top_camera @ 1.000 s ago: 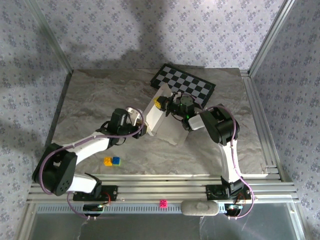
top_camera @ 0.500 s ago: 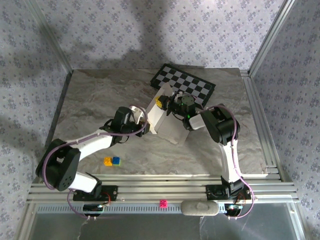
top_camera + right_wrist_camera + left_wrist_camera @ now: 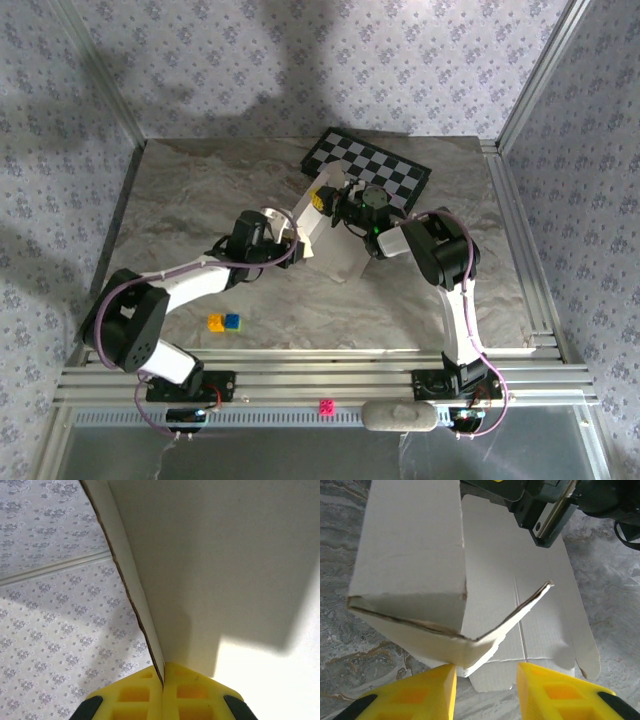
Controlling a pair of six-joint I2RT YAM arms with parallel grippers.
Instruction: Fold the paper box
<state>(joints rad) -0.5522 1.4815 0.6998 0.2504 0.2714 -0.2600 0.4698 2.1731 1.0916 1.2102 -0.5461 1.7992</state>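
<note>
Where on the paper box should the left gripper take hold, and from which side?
Probably the paper box at its raised left corner, where two thin walls meet in a V. Come straight in from the left: the left gripper faces that corner with jaws open. The right gripper pinches another edge.

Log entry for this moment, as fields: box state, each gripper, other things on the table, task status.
paper box: partly folded, one long panel raised off the flat sheet, end flaps not closed
right gripper: shut on an edge of the box's cardboard
left gripper: open, the raised panel's near corner just ahead of the gap, not clamped
chessboard: on the table behind the box
loose items: yellow block and blue block, side by side near the left arm
task status: fold unfinished
</note>
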